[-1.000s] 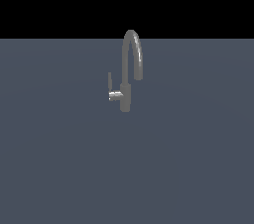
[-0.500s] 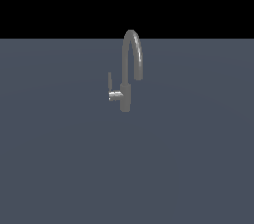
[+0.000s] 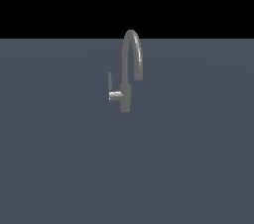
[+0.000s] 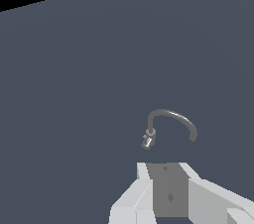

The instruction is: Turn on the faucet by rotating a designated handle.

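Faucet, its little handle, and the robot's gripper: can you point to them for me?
faucet [image 3: 125,96]: exterior view, on the upright body below the arched spout.
handle [image 3: 110,83]: exterior view, on the thin upright lever.
gripper [image 4: 166,170]: wrist view, midway between the pale fingertips.

Faucet [image 3: 126,89] stands upright on bench [image 3: 59,168], approx mid-scene. Spout arches up from body, then down toward exterior view's right. Handle [image 3: 110,85] on side stub at exterior view's left of body, pointing up. Wrist view: hand [image 4: 166,171] well apart from faucet [image 4: 168,124], w/ bench [image 4: 74,94] between.
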Controlling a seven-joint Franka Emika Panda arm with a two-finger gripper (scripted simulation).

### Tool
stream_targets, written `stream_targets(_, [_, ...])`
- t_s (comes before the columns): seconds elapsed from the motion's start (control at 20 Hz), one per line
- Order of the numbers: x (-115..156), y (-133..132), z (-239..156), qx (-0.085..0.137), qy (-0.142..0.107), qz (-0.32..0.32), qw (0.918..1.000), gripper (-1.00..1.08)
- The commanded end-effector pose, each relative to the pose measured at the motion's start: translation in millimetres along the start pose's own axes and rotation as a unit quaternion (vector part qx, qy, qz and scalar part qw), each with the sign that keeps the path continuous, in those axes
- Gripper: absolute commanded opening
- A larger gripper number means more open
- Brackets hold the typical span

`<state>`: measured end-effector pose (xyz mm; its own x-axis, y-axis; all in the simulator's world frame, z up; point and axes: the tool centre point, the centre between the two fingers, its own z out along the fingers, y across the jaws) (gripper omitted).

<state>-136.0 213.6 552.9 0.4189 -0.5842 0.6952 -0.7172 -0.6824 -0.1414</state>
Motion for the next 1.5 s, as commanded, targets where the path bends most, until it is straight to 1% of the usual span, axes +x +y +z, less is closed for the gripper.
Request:
stream_targets(0.0, [-11,-17,24,-0.012,0.013,0.017,0.9997,-1.00])
stream_targets(0.2, [-29,-40,72,-0.034,0.029,0.043,0.9981,-1.00])
stream_targets(0.35, [-41,-52,115,-0.053,0.039,0.063,0.9959,-1.00])
stream_targets(0.5, [-53,-59,164,-0.074,0.046,0.083,0.9927,-1.00])
stream_targets(0.65, [-64,-59,217,-0.096,0.051,0.105,0.9885,-1.00])
stream_targets(0.8, [-74,-52,272,-0.120,0.053,0.128,0.9830,-1.00])
stream_targets(1.05, [-89,-30,354,-0.157,0.055,0.164,0.9723,-1.00])
stream_targets(1.25, [-98,-10,401,-0.181,0.054,0.186,0.9642,-1.00])
stream_targets(1.45, [-104,6,433,-0.197,0.053,0.202,0.9579,-1.00])
